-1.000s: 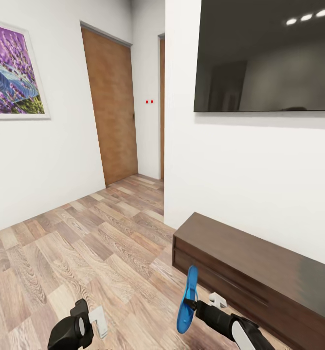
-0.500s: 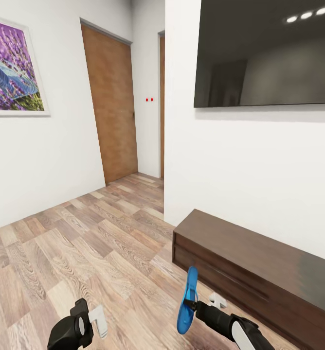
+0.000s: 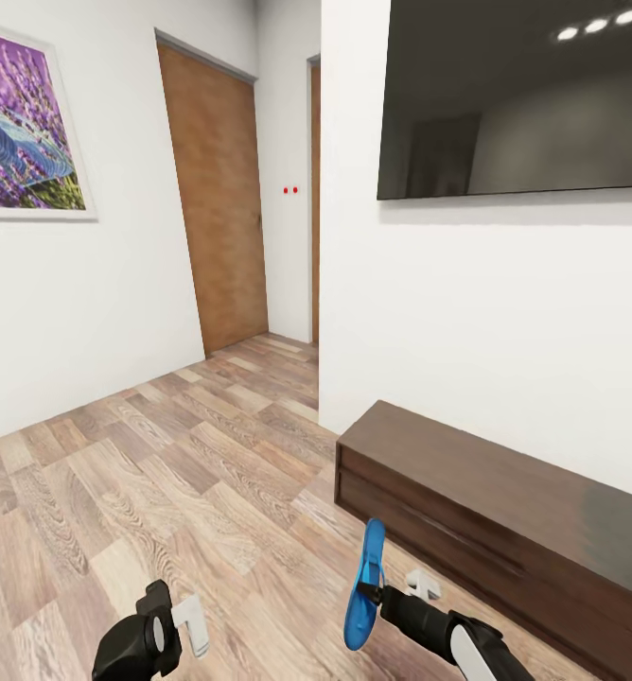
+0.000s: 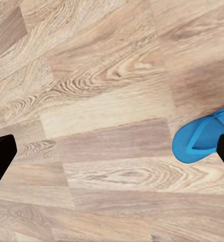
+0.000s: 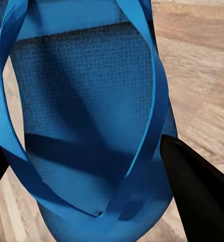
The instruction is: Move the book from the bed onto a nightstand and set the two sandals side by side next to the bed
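Blue sandal [image 3: 364, 584] clamped upright in right gripper [image 3: 380, 594], lower centre; left gripper [image 3: 191, 624] open, empty; carrying step, bed yet to be found.

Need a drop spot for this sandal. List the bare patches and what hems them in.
Bare wood floor runs from the picture wall to the long low cabinet, back toward the brown door. The cabinet top is bare too. It is tighter by the right gripper, where the sandal hangs close to the cabinet front.

Right fingers [image 3: 380, 593] clamped; left fingers [image 3: 191, 624] apparently spread.
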Motion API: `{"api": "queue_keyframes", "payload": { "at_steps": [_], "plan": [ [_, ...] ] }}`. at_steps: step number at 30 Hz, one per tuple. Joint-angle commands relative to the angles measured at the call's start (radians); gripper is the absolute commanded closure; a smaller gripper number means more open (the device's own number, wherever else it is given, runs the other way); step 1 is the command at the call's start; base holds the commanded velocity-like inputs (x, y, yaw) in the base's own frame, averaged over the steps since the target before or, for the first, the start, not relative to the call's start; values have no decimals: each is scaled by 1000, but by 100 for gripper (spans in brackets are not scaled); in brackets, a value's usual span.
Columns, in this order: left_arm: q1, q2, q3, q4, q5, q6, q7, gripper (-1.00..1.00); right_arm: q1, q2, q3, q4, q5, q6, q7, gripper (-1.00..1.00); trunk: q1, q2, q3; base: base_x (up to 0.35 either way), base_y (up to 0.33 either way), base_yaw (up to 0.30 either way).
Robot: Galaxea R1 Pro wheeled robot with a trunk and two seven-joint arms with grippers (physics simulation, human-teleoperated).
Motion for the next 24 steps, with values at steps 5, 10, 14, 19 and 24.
{"api": "queue_keyframes", "payload": {
  "at_steps": [5, 10, 14, 19, 24],
  "plan": [
    [-1, 1, -3, -1, -6, 5, -6, -100, 0, -1, 2, -1, -11, 7, -1, 100, 19, -36, -17, 0, 0, 0],
    [-1, 1, -3, -2, -6, 5, -6, -100, 0, -1, 2, -1, -11, 7, -1, 100, 38, -71, -32, 0, 0, 0],
    [-1, 1, -2, -2, -6, 5, -7, -100, 0, -1, 2, -1, -11, 7, -1, 100, 54, -99, -45, 0, 0, 0],
    [-1, 1, -3, 0, -6, 5, -7, -100, 0, 0, 2, -1, -11, 7, -1, 100, 73, -134, -61, 0, 0, 0],
    [-1, 1, -3, 0, -6, 5, -6, -100, 0, 0, 2, -1, -11, 7, -1, 100, 92, -169, -76, 0, 0, 0]
  ]
}}
